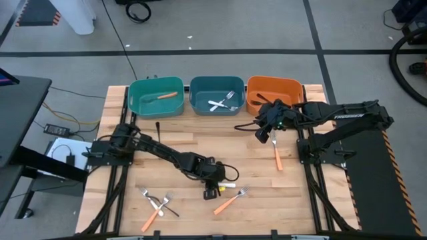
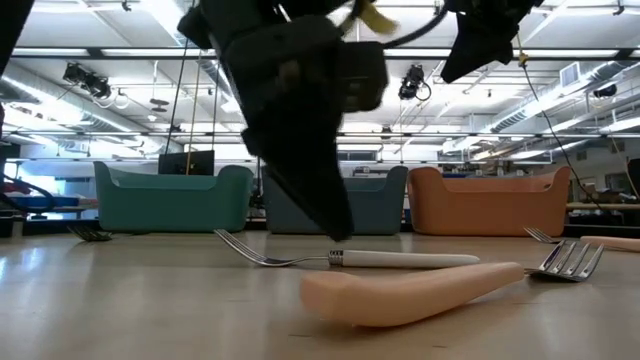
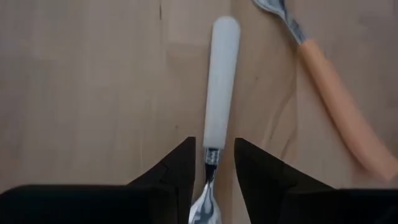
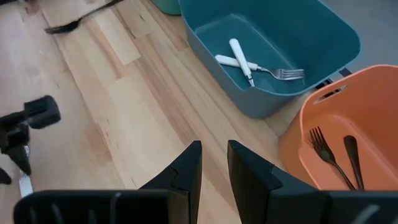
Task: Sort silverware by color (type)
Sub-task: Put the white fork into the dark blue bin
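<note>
With the bins' edge of the table as twelve o'clock, the green bin (image 1: 155, 105) stands at about eleven, with one orange-handled fork (image 1: 167, 95) in it. Down at seven o'clock lies a small heap (image 1: 157, 205) of forks: an orange handle crossed with a white one and a dark one. A lone black fork (image 1: 158, 128) rests at six o'clock of the green bin, well apart from the heap.

My left gripper (image 3: 212, 146) is low over the table at about six o'clock. Its fingers (image 3: 180, 165) are released and straddle the silver neck of the white fork (image 3: 221, 74), with a sliver of space on each side. That fork lies flat on the wood. Just beside it, at four o'clock of it, lies a loose orange fork (image 1: 230, 200), also flat.

The blue bin (image 1: 200, 105) stands at twelve o'clock and holds two white-handled forks (image 4: 249, 62), crossed.

The orange bin (image 1: 257, 90) stands at one o'clock with black forks (image 4: 336, 158) inside.

My right gripper (image 4: 214, 149) hangs above the table at six o'clock of the orange bin, its fingers parted by a narrow gap and grasping nothing. At six o'clock of it a last orange fork (image 1: 277, 157) lies on the wood
</note>
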Motion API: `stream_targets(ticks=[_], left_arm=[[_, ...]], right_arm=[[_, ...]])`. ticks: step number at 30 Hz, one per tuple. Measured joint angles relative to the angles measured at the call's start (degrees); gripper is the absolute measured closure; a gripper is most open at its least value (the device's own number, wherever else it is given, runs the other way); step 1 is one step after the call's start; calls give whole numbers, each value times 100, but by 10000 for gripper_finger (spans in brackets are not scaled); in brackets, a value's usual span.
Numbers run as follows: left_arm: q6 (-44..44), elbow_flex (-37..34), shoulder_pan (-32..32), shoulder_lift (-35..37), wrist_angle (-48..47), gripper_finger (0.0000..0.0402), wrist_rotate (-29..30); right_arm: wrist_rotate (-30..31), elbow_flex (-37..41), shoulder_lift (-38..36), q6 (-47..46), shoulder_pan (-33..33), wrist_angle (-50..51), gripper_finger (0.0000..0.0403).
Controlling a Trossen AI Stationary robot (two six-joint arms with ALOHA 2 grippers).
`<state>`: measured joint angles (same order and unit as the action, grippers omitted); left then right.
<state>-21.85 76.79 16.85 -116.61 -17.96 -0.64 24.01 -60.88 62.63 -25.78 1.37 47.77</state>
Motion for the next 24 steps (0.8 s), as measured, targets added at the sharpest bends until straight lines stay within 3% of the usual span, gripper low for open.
stream_targets(ticks=[13,17,24], left_arm=[[-298,53,110,-579,123,281,396],[-420,94,119,-752,152,282,832],[70,94,99,-763,131,351,1005]], right_arm=[[39,0,-2,-2,-44,116,318],[39,0,-1,-20,-44,107,318],[39,0,-2,-22,-44,94,318]])
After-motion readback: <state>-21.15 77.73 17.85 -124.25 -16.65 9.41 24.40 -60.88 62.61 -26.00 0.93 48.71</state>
